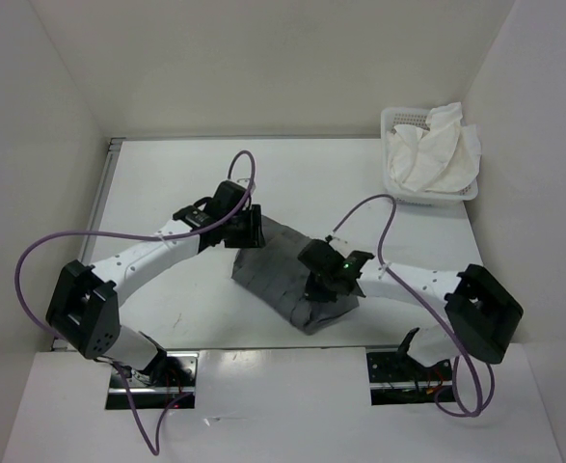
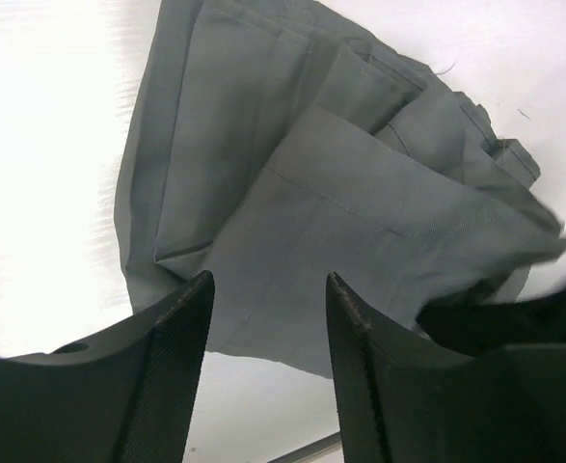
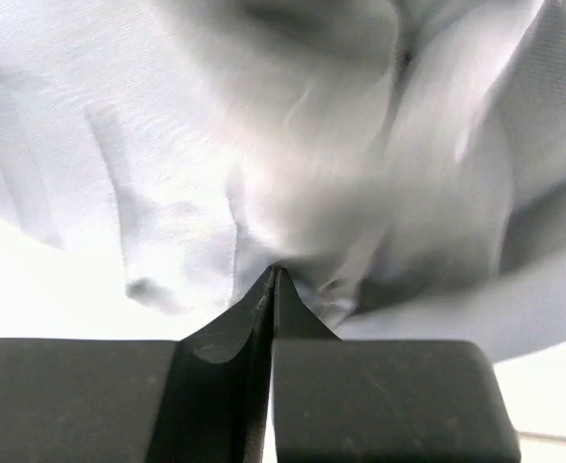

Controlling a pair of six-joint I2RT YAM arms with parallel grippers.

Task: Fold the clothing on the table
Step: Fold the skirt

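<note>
Clothing (image 1: 275, 272): one dark grey garment, wrinkled and bunched into a rough slanted block, lying at the middle of the table (image 1: 167, 183), which is white and matt. Left gripper (image 1: 248, 230): at the garment's 11 o'clock corner, just over its far edge; in the wrist view its two black fingers (image 2: 172, 376) stand apart with nothing between them, and layered grey folds spread beyond the tips. Right gripper (image 1: 319, 289): down on the garment's 4 o'clock end; in its wrist view the jaws are pressed flat together, tips buried in pale, blurred fabric that puckers toward them, a small pinch of cloth caught there. Basket (image 1: 398, 120): white slotted plastic, at 2 o'clock from the garment near the table's far right corner, well apart from it. White cloth (image 1: 437, 154): crumpled, heaped in the basket and spilling over its rim. Purple cables (image 1: 32, 260): one looping from each arm.
</note>
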